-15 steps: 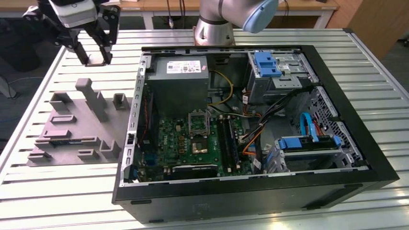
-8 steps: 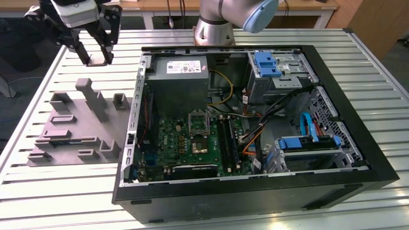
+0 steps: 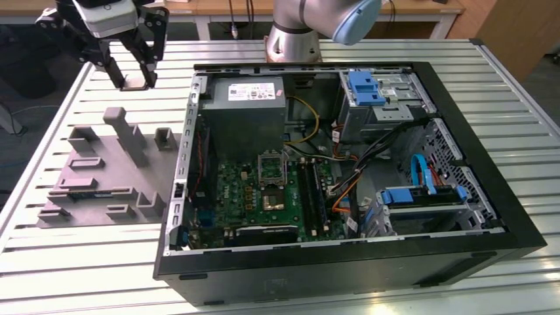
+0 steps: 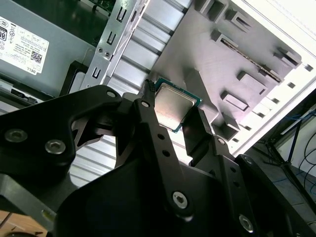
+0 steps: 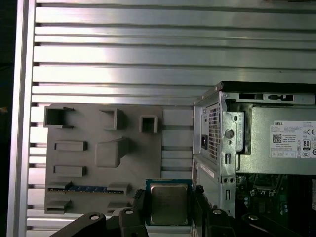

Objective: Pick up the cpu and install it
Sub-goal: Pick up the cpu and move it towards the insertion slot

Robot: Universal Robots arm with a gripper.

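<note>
The cpu [image 5: 169, 202] is a small square chip with a shiny silver-grey top and a thin green edge, held flat between my two black fingers. My gripper [image 5: 168, 203] is shut on it. In the second wrist view the cpu [image 4: 174, 104] sits in my gripper [image 4: 174, 114], high above the grey moulded tray [image 4: 247, 54]. In the exterior view my gripper [image 3: 133, 80] hangs above the table's far corner on the exterior view's left, beyond the tray [image 3: 96, 187] and beside the open computer case [image 3: 350, 262]. The motherboard's socket [image 3: 271, 169] lies open inside the case.
The grey power supply [image 3: 245, 111] fills the case's near-gripper corner. Drive cages with blue tabs [image 3: 368, 88], cables and memory slots [image 3: 311, 190] crowd the interior. Upright blocks [image 3: 127, 134] rise from the tray. The arm's base [image 3: 293, 39] stands behind the case on the slatted table [image 3: 88, 262].
</note>
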